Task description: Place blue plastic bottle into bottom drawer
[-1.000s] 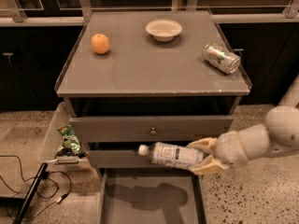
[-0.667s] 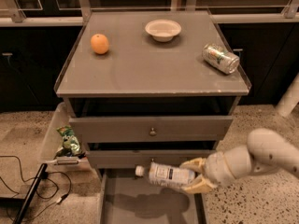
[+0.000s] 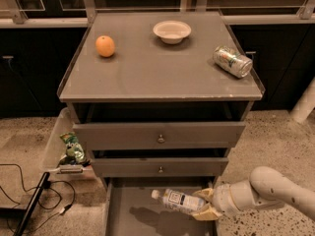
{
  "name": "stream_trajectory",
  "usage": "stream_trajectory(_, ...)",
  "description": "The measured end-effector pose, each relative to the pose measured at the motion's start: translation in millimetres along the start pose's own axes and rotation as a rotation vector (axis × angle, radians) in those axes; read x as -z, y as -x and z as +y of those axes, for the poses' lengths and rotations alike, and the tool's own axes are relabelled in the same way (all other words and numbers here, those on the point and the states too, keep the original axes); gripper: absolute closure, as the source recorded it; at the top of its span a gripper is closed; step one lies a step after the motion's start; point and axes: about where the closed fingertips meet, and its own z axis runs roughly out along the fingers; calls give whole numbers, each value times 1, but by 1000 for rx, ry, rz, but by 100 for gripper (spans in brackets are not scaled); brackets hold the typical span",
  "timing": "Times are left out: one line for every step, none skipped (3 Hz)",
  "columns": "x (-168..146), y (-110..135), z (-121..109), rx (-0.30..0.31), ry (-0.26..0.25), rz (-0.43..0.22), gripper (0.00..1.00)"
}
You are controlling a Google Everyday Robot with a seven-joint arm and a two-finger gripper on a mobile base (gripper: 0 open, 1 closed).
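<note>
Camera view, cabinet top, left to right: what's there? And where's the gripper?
orange → white bowl → green-and-silver can, lying on its side. The gripper is lower right, over the open bottom drawer, holding the blue plastic bottle.

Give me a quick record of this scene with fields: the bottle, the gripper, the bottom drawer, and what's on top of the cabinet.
Bottle: small clear plastic bottle with blue-and-white label, lying sideways, white cap pointing left, held over the open drawer.
Gripper: two-finger gripper, lower right of the view, shut on the bottle's base end.
Bottom drawer: wide grey bottom drawer, pulled out, the bottle's shadow on its floor.
Cabinet top: round orange fruit at left, white bowl at back, green-and-silver can on its side at right.
</note>
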Motion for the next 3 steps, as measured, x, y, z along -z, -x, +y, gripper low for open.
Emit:
stream_trajectory(-9,-3,-3,-11,6,4,100)
stream_trajectory(-40,-24,-27,-52,35,12,100)
stream_trajectory(-84,-50,-54,-86,70,-11,100)
